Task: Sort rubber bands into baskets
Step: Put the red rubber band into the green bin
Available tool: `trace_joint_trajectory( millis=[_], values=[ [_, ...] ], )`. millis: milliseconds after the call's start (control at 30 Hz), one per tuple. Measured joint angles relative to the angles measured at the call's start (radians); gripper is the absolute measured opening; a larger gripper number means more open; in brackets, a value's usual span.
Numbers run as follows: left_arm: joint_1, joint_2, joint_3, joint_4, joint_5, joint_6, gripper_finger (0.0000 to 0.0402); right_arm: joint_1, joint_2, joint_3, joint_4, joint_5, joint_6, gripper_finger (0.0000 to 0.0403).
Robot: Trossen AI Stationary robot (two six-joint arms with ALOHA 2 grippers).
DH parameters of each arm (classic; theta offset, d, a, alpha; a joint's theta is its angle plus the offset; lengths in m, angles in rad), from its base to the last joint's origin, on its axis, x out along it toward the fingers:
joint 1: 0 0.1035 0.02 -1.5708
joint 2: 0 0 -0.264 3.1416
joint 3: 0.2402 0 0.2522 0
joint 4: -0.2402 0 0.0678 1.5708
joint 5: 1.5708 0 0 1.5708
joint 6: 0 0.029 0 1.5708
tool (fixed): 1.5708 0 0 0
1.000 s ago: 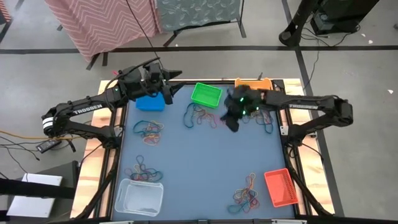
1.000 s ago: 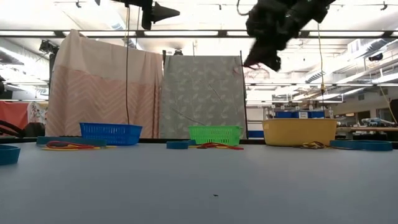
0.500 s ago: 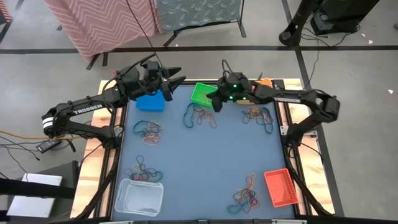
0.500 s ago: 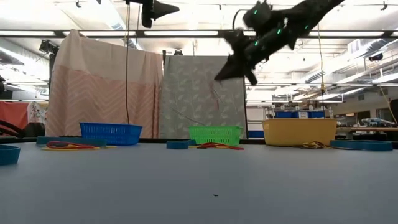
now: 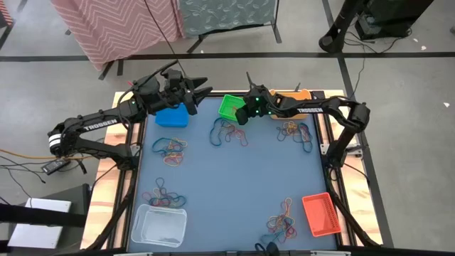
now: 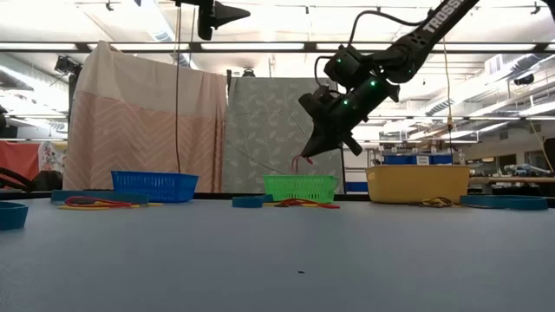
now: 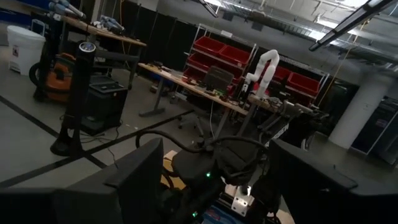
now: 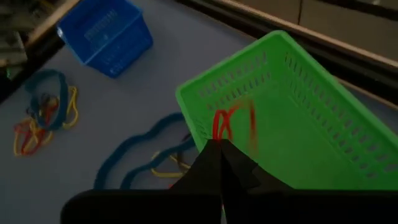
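My right gripper (image 8: 221,152) is shut on a red rubber band (image 8: 229,123) above the near left part of the green basket (image 5: 234,107), and it also shows in the low view (image 6: 305,156). My left gripper (image 5: 204,89) is open and empty, held high beside the blue basket (image 5: 171,116). The yellow-orange basket (image 5: 295,94) stands at the far right, the red-orange basket (image 5: 320,214) at the near right and the clear white basket (image 5: 158,225) at the near left. Piles of rubber bands (image 5: 229,133) lie flat on the blue table top. My right gripper pinches the red band at one end of its loop (image 8: 219,138) between its two shut fingertips. The fingers slant down from the table's right. The band hangs slack below the fingertips, lifted clear, above the green basket's inside (image 8: 292,137).
More piles of bands lie at the left (image 5: 170,149), near left (image 5: 163,193), far right (image 5: 295,133) and near right (image 5: 281,222). A long blue band (image 8: 134,162) lies just outside the green basket. The table's middle is bare.
My right gripper has swung from right of the green basket toward the table's far left and down, ending over the green basket with the red band hanging from its shut fingers.
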Motion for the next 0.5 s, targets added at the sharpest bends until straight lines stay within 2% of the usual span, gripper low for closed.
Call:
trace_joint_trajectory(
  millis=[233, 500],
  values=[
    [0.000, 0.000, 0.000, 0.000, 0.000, 0.000, 0.0293, -0.014, 0.001, 0.000, -0.002, 0.011, 0.154, 0.0058],
    [0.000, 0.000, 0.000, -0.001, 0.000, 0.000, 0.0293, -0.015, -0.001, 0.001, -0.022, -0.004, 0.111, 0.0188]
  ],
)
